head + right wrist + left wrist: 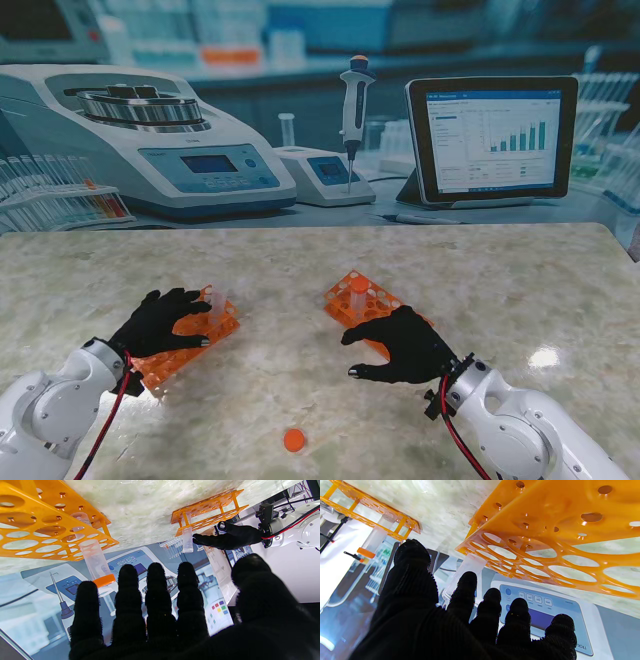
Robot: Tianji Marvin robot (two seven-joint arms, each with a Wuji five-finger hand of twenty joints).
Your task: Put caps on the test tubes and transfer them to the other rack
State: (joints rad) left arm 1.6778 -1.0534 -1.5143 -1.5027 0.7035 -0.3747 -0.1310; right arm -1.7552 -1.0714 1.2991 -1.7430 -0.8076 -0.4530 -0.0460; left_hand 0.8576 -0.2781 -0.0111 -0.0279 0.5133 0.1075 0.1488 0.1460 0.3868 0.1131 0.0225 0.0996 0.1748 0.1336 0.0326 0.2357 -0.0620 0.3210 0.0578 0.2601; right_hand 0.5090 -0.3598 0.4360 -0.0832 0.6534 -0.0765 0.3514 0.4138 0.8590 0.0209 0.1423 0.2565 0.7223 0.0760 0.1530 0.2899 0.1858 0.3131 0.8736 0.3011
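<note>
Both hands spread, empty: left hand (160,322) at uncapped tube (217,297); loose cap (293,439) at 6 o'clock, likely forgotten; tube tipping risk.

Marble tabletop (520,270), printed lab backdrop (300,60)

No words or numbers can be read. Tiny writing is seen on the tablet screen (491,137) and the machine's panel (545,610), but it is too blurry.
</note>
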